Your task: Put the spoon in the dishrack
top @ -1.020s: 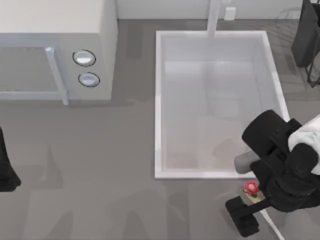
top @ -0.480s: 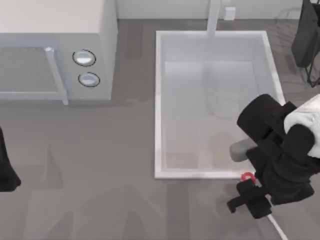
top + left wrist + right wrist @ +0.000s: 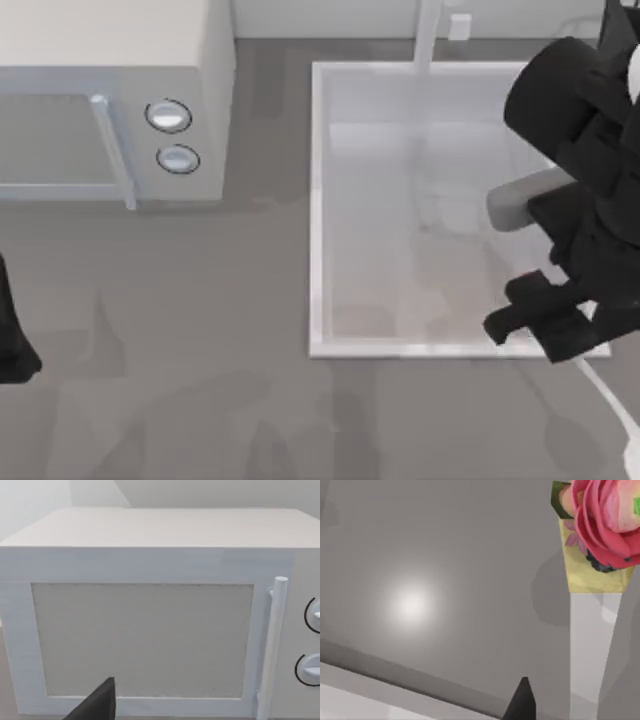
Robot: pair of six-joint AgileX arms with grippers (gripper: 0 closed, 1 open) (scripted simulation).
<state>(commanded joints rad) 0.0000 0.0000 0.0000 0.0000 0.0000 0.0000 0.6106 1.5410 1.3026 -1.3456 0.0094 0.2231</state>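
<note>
Hovering over the sink basin (image 3: 318, 200) edge, right gripper (image 3: 540, 320) jaws clamp the spoon (image 3: 592, 580).

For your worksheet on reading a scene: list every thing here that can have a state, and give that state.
spoon: lifted off the counter, held by its handle
right gripper: shut on the spoon, above the sink's near right corner
microwave: door closed
left arm: parked at the table's left edge
</note>
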